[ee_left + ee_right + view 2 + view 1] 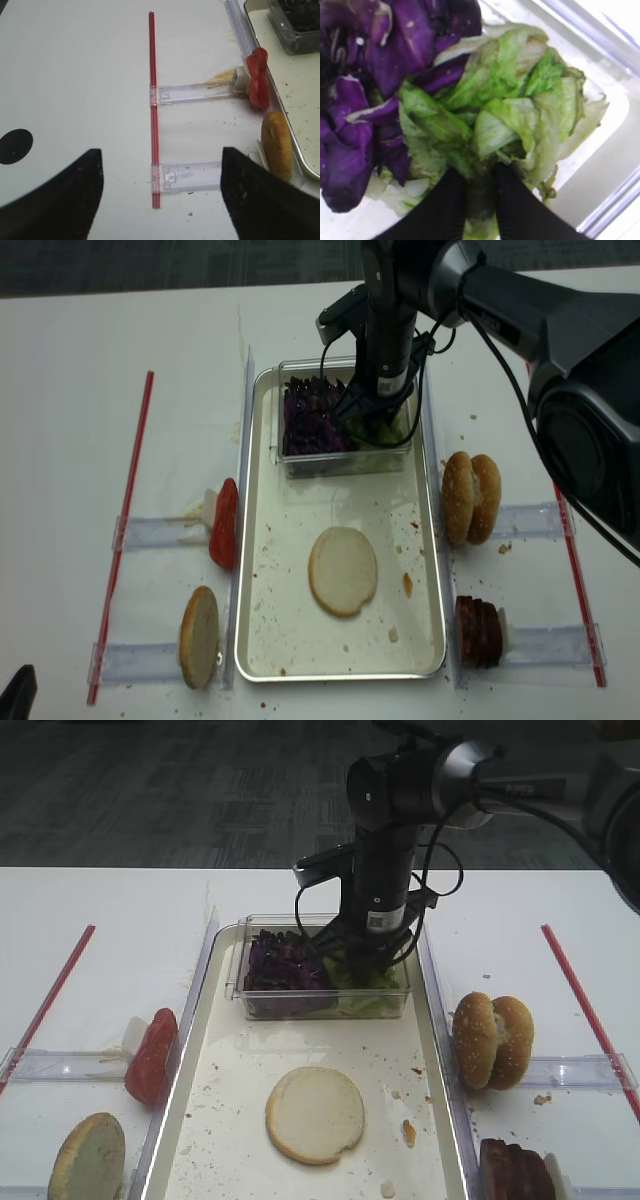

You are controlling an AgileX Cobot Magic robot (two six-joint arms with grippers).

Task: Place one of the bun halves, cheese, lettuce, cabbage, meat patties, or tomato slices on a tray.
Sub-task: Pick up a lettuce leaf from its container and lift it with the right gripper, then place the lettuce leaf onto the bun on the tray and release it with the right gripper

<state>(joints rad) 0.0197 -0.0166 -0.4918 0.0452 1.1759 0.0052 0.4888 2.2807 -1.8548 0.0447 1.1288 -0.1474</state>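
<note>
The light green lettuce (520,100) lies in the right half of a small clear box (320,1005), beside dark purple cabbage (365,75). The box stands at the far end of the long tray (230,1120). My right gripper (480,185) reaches down into the box, its two black fingers pinched on a fold of lettuce (365,982). A pale bun half (314,1113) lies cut face up on the tray floor. My left gripper (162,190) hangs open over bare table left of the tray, holding nothing.
Tomato slices (152,1055) and a bun half (88,1158) lean in clear holders left of the tray. Seeded buns (492,1040) and meat patties (515,1170) stand to its right. Red strips (50,995) run along both table sides. Crumbs dot the tray.
</note>
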